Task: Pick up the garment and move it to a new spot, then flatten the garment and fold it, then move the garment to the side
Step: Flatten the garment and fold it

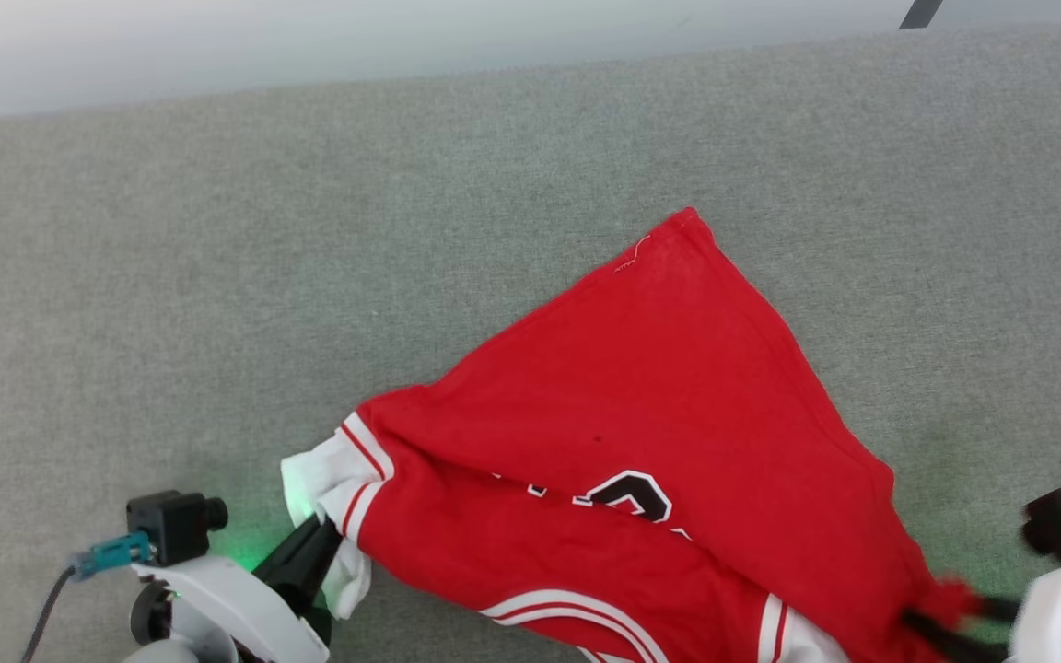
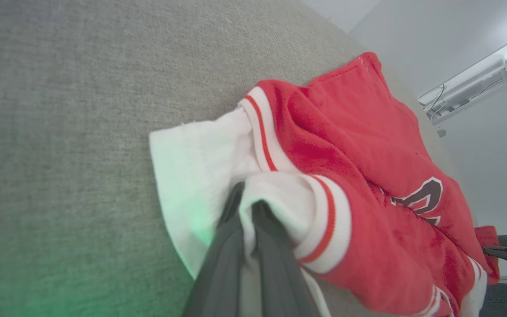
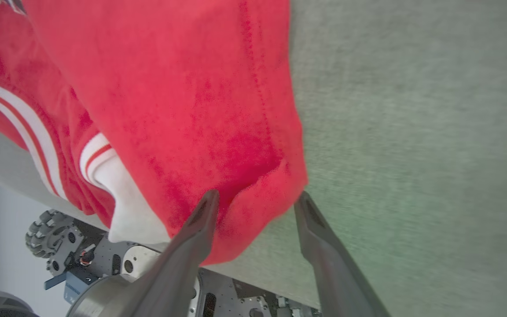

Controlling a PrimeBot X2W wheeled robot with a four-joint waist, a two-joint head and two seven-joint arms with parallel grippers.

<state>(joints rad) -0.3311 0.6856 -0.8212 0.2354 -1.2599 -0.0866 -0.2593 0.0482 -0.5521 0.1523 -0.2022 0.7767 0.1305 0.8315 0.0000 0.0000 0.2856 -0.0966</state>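
The garment [image 1: 659,396], a red jersey with white sleeves, stripe trim and a black numeral, lies crumpled on the grey cloth table [image 1: 309,230] near its front edge. My left gripper [image 1: 314,534] is at the garment's left end, shut on a white sleeve [image 2: 200,167]; in the left wrist view the fingers [image 2: 275,246] pinch the white cloth. My right gripper [image 3: 258,197] is at the garment's right corner with its jaws spread apart. A red hem corner [image 3: 253,193] sags loosely between the fingers [image 3: 192,229], and neither finger is pressed against it.
The grey table stretches far back to a pale wall [image 1: 217,46], with bare cloth left, right and beyond the garment. Its front edge lies just under the garment; below it the robot's base and a wheel [image 3: 42,240] show.
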